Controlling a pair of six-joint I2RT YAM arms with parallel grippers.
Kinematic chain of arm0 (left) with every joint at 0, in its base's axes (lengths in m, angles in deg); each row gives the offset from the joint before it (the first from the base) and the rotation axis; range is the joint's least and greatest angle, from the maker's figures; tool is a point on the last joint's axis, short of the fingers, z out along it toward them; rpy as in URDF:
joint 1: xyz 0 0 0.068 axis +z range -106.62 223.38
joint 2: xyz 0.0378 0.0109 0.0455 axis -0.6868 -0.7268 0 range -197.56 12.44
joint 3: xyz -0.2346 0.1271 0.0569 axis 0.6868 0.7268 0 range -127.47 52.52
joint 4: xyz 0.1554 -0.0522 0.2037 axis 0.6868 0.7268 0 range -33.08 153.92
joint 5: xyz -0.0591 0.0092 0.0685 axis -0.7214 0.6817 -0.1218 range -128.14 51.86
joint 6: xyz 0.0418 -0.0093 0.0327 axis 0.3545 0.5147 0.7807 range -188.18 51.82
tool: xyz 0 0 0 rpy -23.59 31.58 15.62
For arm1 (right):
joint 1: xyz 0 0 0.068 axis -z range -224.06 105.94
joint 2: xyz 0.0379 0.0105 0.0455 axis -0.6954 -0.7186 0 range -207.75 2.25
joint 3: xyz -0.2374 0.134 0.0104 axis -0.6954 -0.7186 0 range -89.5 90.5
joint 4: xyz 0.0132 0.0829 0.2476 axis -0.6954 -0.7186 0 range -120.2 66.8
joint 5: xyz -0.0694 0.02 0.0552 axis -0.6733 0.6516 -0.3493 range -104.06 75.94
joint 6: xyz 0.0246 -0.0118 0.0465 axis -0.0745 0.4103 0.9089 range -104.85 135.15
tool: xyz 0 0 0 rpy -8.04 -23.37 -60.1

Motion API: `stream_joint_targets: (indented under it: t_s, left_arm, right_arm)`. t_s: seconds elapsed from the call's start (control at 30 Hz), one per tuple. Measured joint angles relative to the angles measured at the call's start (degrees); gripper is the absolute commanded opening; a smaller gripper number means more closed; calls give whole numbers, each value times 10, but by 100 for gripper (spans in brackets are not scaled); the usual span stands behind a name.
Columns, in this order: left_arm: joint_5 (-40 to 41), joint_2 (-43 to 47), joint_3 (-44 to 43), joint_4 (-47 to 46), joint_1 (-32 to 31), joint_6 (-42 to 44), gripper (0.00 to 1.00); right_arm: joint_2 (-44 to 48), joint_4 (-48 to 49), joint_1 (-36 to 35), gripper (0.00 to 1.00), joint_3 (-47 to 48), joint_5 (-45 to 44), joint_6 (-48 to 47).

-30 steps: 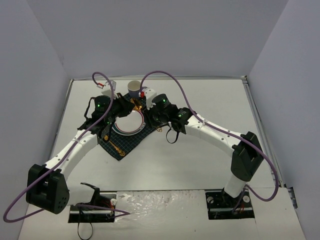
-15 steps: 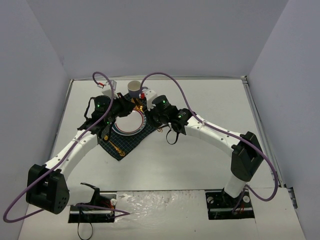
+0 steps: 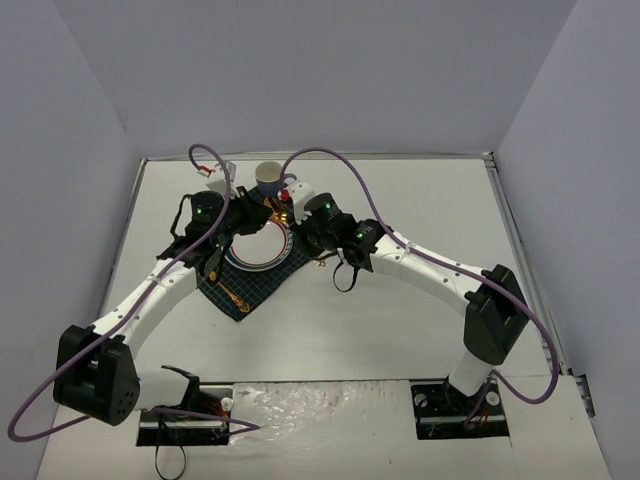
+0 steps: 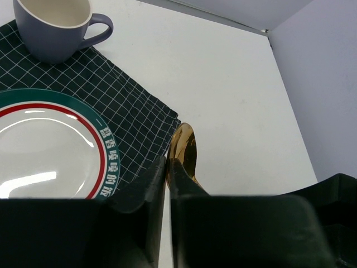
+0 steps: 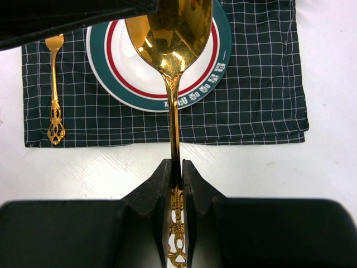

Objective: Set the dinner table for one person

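Small moves only: my right gripper [image 5: 174, 169] holding the gold spoon [image 5: 173, 33] drew back slightly toward me, and the purple cable [image 3: 203, 150] on my left arm [image 3: 150, 295] shifted

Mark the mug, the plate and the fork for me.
mug [image 4: 53, 36]: left wrist view, on its grey outer wall.
plate [image 4: 39, 156]: left wrist view, on its bare white centre.
fork [image 5: 54, 89]: right wrist view, on the middle of its gold stem.
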Motion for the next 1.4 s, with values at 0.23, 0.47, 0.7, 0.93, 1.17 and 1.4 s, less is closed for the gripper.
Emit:
stream_joint_targets:
  t_s: [0.23,0.47,0.7,0.93,1.17,1.4]
  left_arm:
    - [8,-22,0,16,-1,14,60]
    - [20,-15,-18,82,28,37,82]
    - [36,44,-67,200,134,97,91]
    - [111,106,-85,292,161,193,92]
    - [153,113,-51,313,159,221,92]
    - [167,110,-48,319,159,232,92]
  right_arm:
    - [0,-4,6,0,-1,-16,-24]
    - [-8,-2,43,0,-1,-14,-55]
    - [-75,10,87,0,7,-15,-98]
    - [-184,11,102,0,59,-7,-131]
    - [-262,29,102,0,132,4,-142]
    - [-296,50,107,0,174,6,-147]
